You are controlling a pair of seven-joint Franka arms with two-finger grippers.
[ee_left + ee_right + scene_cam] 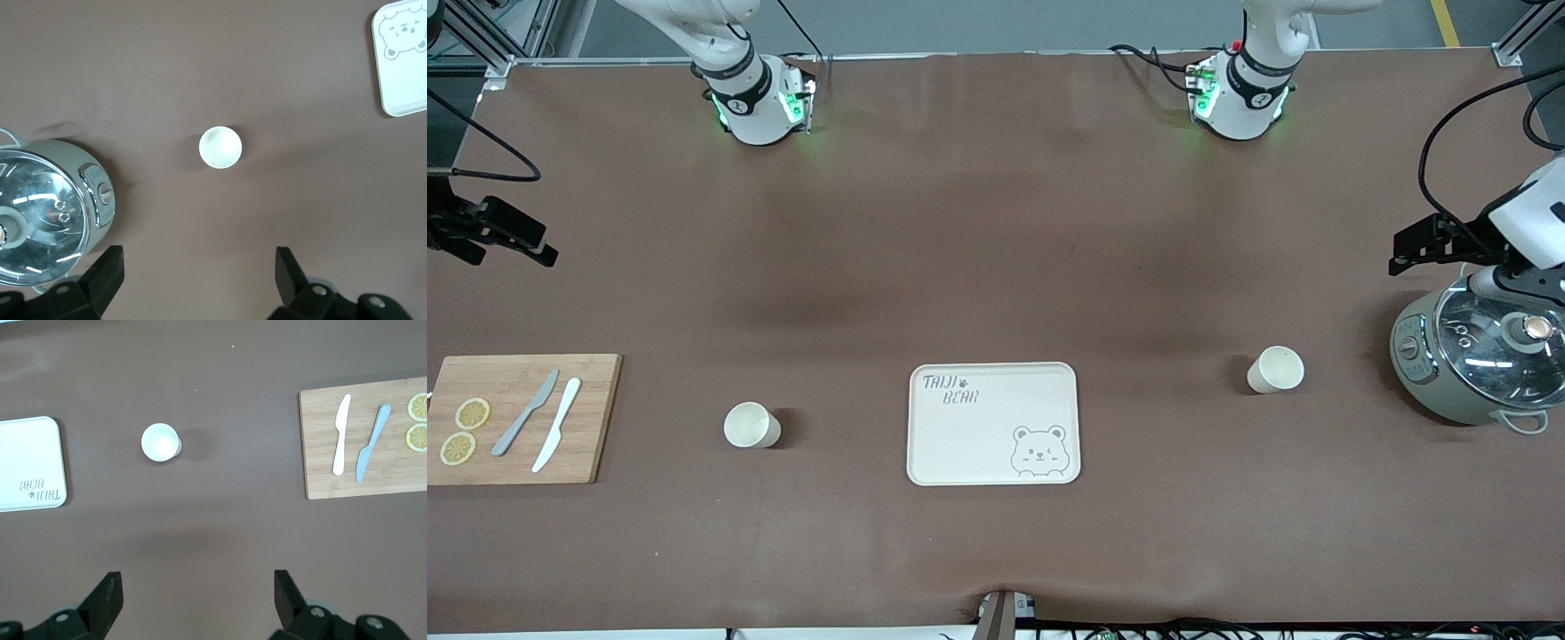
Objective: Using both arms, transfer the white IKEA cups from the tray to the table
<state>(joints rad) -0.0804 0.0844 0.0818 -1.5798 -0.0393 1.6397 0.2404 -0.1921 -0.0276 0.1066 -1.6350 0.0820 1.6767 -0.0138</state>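
Tray: the tray [993, 424] sits bare mid-table, nothing on it that I can see — so I judge the unloading finished.
Cup by board: one white cup [751, 425] stands upright on the table [996, 222] between the tray and the bamboo cutting board [516, 418], well apart from both.
Cup by cooker: the other cup [1276, 369] stands upright between the tray and the rice cooker [1476, 360], farther from the front camera than the first — one per arm's end, as I read it.
Left end effector: the left end effector [200, 280] hangs high near the cooker, fingers spread wide, holding nothing.
Right end effector: the right end effector [198, 600] hangs over bare cloth, fingers wide apart, empty.
Board: two knives and lemon slices, untouched — not my concern.
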